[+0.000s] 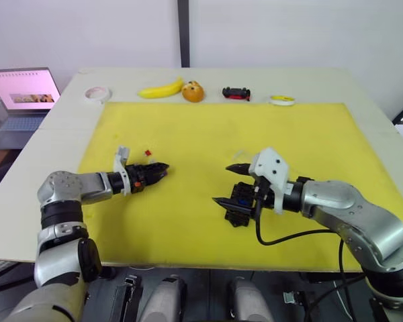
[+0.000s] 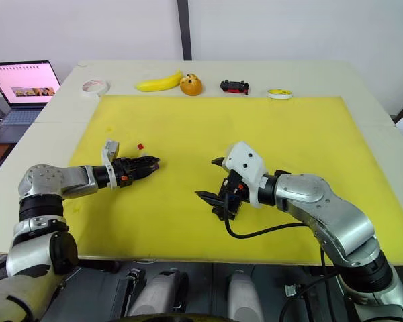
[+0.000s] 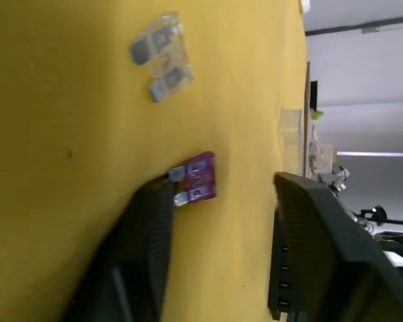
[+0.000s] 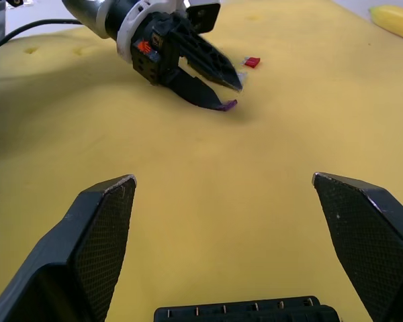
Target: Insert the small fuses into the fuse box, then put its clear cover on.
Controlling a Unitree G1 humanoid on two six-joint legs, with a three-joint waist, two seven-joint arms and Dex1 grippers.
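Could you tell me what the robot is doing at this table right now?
It is loading fuses into a fuse box. The left hand, open, is closing in on a purple fuse lying on the yellow mat. The right hand, also open, hovers over the black fuse box. A red fuse lies nearby.

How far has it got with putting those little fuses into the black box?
Nothing looks finished yet. The left gripper is open around a purple fuse on the yellow mat, one finger touching it, not lifted. A red fuse and a clear fuse lie loose nearby. The right gripper is open over the fuse box. Inserting the fuses and covering the box remain.
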